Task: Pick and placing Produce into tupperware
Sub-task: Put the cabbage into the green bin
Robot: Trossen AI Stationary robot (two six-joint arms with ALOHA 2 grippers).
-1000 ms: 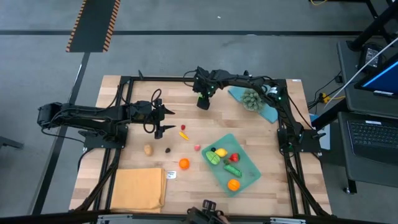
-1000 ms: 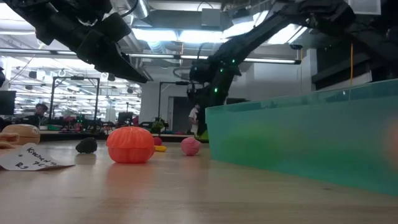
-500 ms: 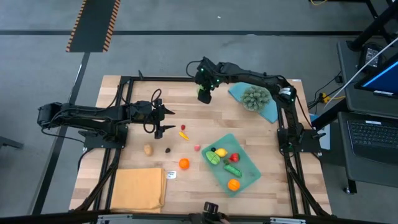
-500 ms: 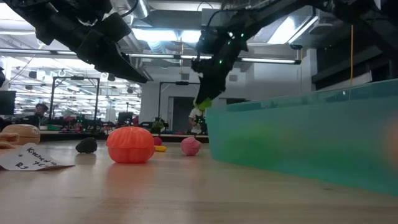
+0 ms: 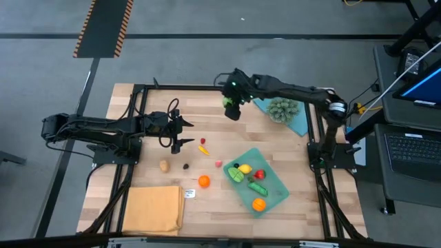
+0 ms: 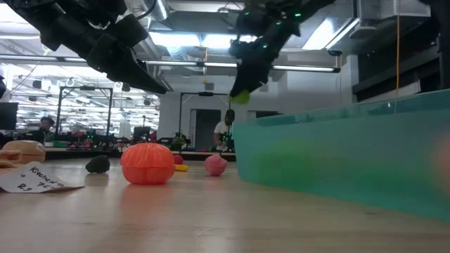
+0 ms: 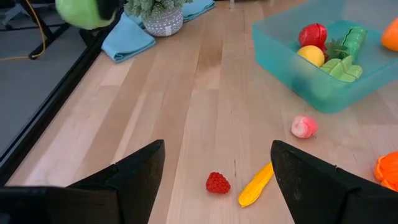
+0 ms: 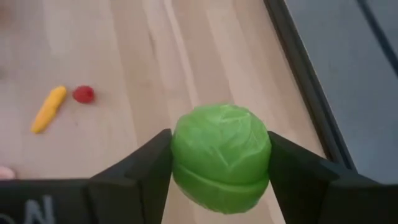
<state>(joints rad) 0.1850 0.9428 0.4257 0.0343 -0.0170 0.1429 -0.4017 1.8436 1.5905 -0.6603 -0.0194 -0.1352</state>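
Over the far side of the table: the right gripper (image 5: 231, 110) is raised in the air, above the wood between the far edge and the blue cloth (image 5: 293, 118).
Right gripper, grip: its two dark fingers (image 8: 134, 171) are pressed on both sides of a round green cabbage (image 8: 221, 155), which fills the gap between them.
Cabbage in the low view: a small green ball (image 6: 241, 97) hanging under the right arm, clearly above the table and above the rim of the tupperware (image 6: 351, 158).
Left gripper: it (image 5: 182, 134) waits over the left part of the table, fingers spread wide with nothing between them.
In front of the left gripper: a red raspberry (image 7: 217, 183) and a yellow-orange piece (image 7: 255, 185) lie close together on the wood; a pink piece (image 7: 303, 127) lies further, near the container.
Tupperware: the teal container (image 5: 275, 194) stands on the right half of the table, turned at an angle.
Inside the tupperware: a yellow piece (image 5: 244, 169), a red piece (image 5: 260, 174), green pieces (image 5: 258, 188) and an orange piece (image 5: 258, 204).
Loose on the table: a tan piece (image 5: 164, 165), a small dark piece (image 5: 185, 165) and an orange pumpkin (image 5: 204, 181).
Other things: a grey-green potted plant sits on the blue cloth; an orange-yellow cloth (image 5: 151, 209) lies at the near left corner.
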